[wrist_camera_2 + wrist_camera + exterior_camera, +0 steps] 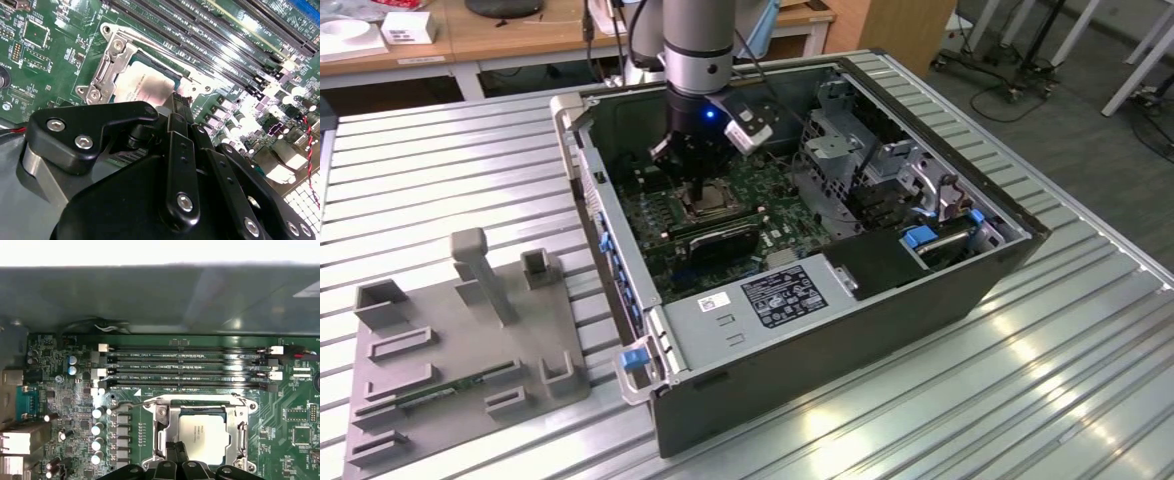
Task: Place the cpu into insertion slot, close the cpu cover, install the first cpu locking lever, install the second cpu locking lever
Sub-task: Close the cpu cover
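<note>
While the arm reaches down into the open computer case [881, 310], its gripper [704, 185] hangs directly over the insertion slot [683, 208] on the green motherboard [767, 190]. In both wrist views the cpu [204, 432] [145, 87] lies flat inside that slot, its pale silvery face up. The cpu cover [243, 432] [107, 70] is folded down around it, so that the chip shows through the cut-out middle. The gripper [176, 455] [180, 100] has its two black fingers [171, 456] pressed together with nothing pinched between them. The tips stand at the edge of the chip on the side towards the row of round capacitors. They seem to rest on the frame or the chip's edge, though I cannot tell whether they truly touch it. In the exterior view the case stands on a ribbed metal table [440, 170], with a grey fixture plate [454, 340] well apart towards the exterior view's left.
</note>
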Controlling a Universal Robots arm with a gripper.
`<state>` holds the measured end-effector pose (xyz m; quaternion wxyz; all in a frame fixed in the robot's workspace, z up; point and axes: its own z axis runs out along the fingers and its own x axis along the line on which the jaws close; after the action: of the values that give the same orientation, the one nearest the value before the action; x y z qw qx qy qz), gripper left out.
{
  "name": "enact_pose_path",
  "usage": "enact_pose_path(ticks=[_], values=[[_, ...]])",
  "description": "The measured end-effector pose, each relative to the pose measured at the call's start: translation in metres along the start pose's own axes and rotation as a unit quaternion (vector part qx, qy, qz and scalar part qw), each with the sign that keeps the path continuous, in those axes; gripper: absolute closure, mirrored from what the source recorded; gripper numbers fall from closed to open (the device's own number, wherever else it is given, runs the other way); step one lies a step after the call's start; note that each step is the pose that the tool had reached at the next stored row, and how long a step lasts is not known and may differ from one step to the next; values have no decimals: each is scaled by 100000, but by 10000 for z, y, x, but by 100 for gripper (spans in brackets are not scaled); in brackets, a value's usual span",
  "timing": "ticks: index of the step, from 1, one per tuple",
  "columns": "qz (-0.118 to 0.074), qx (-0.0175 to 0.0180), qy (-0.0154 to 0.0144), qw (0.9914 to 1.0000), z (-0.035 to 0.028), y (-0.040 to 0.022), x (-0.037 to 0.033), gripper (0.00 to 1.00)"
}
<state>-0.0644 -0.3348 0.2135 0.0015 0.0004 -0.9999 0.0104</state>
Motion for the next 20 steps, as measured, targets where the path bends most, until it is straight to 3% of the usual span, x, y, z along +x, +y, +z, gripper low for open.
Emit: enact_pose_path(ticks=[6, 11, 20], values=[[3, 8, 1, 100000, 26, 16, 45, 89], [3, 6, -1, 100000, 28, 17, 46, 89], [0, 53, -16, 100000, 94, 18, 48, 89]])
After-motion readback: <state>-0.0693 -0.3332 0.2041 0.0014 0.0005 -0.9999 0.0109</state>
